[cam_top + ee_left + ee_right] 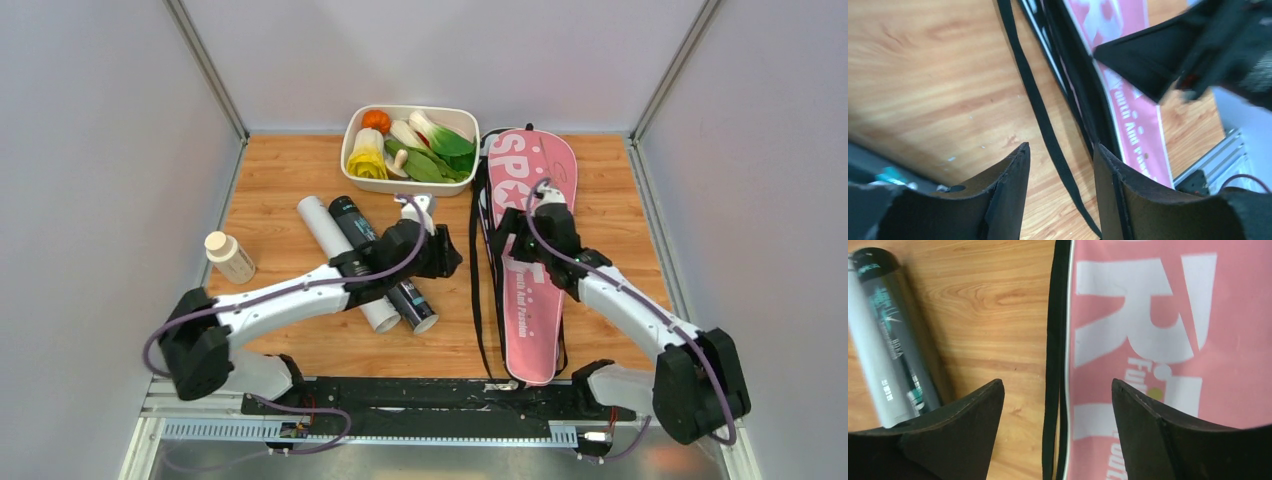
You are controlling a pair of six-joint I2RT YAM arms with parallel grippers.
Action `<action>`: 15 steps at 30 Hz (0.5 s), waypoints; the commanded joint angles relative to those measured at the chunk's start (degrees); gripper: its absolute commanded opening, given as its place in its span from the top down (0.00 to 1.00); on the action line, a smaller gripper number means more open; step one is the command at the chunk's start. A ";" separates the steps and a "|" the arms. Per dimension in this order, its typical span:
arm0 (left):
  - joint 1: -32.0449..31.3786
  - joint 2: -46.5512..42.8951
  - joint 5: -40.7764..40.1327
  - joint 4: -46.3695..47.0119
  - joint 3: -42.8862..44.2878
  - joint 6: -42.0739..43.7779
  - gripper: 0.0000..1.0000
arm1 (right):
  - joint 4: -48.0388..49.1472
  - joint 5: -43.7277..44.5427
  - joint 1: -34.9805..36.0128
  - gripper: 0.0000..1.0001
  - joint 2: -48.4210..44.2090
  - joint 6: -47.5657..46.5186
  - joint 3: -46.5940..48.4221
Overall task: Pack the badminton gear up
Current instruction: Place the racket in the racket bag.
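Hovering just left of pink cover (535, 300): left gripper (1061, 147), half-open, strap (1035, 105) loose on the table below. Over cover's left edge: right gripper (1057, 382), wide, holding nothing.

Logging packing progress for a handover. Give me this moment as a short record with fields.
left hand: open, above the black strap
right hand: open, over the pink cover, straddling its edge
pink cover: lying flat on the table, right of centre
tubes: white tube and black tube side by side, under the left arm
other items: tray at the back, bottle at far left
racquets, shuttlecocks: none in view
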 commanded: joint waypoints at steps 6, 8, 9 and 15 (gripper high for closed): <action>0.53 -29.25 -15.35 -8.32 -7.17 11.61 0.41 | -8.67 36.06 14.30 0.21 20.78 -10.42 15.18; 0.53 -35.77 -16.69 -10.10 -9.07 11.09 0.41 | -9.34 38.41 15.00 0.22 25.38 -10.93 18.32; 0.58 -37.27 -16.86 -11.32 -10.25 10.45 0.41 | -9.50 39.51 15.29 0.24 27.39 -11.17 19.56; 0.59 -46.34 -18.55 -13.91 -13.85 8.82 0.41 | -12.00 45.87 17.17 0.30 37.82 -12.55 25.74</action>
